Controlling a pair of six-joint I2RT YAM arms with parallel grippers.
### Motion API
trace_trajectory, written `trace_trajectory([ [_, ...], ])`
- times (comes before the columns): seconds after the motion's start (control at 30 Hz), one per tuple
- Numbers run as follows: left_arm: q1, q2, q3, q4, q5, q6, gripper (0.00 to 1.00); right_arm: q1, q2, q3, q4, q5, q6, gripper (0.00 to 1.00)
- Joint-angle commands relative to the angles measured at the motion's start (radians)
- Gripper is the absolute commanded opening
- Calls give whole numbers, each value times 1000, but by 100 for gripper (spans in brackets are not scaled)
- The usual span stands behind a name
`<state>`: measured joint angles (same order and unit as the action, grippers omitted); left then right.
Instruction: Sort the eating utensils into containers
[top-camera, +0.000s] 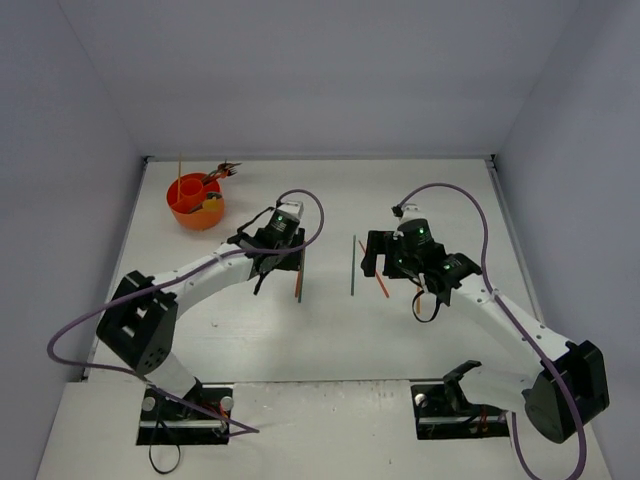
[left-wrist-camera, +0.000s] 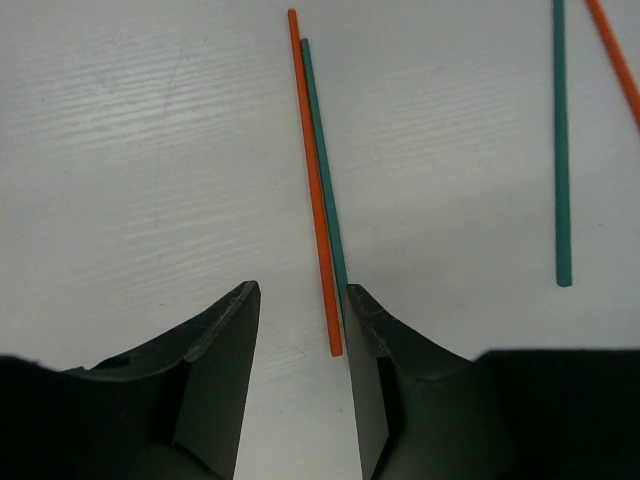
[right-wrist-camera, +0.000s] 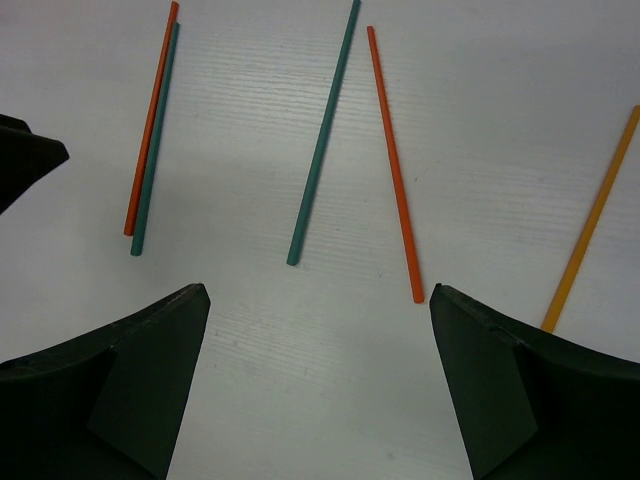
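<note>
Your left gripper (left-wrist-camera: 302, 300) stands part open, gripping nothing, straddling the lower end of the orange chopstick (left-wrist-camera: 315, 190). The teal chopstick (left-wrist-camera: 322, 150) meets the finger at frame right. Your right gripper (right-wrist-camera: 318, 300) gapes wide, holding nothing. The cup (top-camera: 195, 205) sits upper left, near the wall.

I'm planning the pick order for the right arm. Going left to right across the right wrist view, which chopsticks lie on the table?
Left orange chopstick → paired teal chopstick close alongside it → lone teal chopstick → lone orange chopstick → yellow chopstick at the right edge.
</note>
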<state>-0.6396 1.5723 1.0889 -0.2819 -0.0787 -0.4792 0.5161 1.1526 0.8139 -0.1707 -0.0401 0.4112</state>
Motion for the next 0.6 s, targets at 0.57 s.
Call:
trace_trajectory([
  [0.57, -39, 227, 112, 42, -60, -8, 28, -15, -70, -11, -2, -13, -1, 90],
])
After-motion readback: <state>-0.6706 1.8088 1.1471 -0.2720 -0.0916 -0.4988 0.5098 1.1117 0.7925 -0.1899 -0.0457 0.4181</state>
